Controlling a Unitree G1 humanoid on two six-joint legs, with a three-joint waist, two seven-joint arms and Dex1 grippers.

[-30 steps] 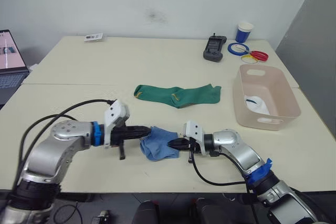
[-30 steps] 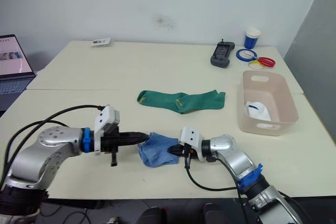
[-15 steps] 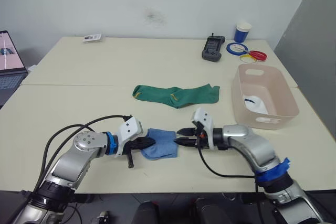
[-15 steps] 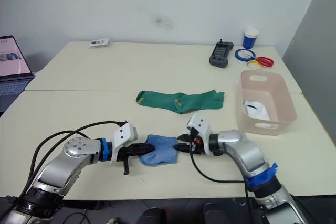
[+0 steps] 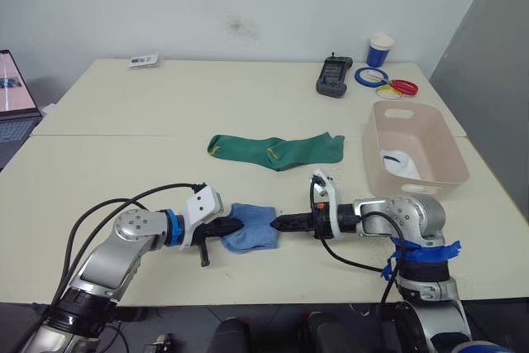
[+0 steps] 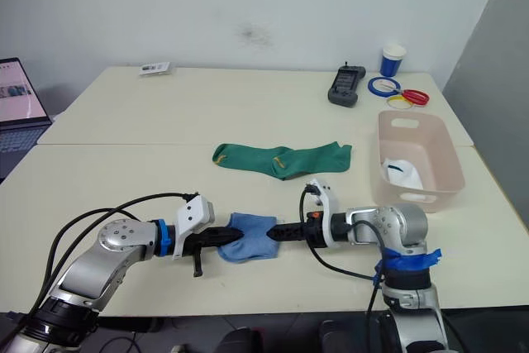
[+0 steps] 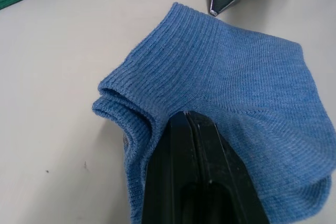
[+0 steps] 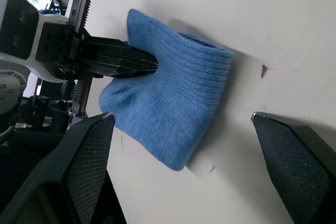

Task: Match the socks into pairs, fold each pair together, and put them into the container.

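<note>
Presently the left gripper (image 7: pixel 191 121) is clamped on the folded light blue pair (image 5: pixel 252 226) to pin it to the table (image 5: pixel 124 171) (container (image 5: pixel 430 173) well apart to the right), while the right gripper (image 8: pixel 184 145), fingers spread wide, sits just beside the pair's far edge.

right hand (image 8: pixel 184 124): let go of the folded light blue socks (image 5: pixel 252 226) and spread wide, tips now just beside the cuff
left hand (image 5: pixel 234 226): lowered toward the worktop (image 5: pixel 124 163), still pinching them
</note>
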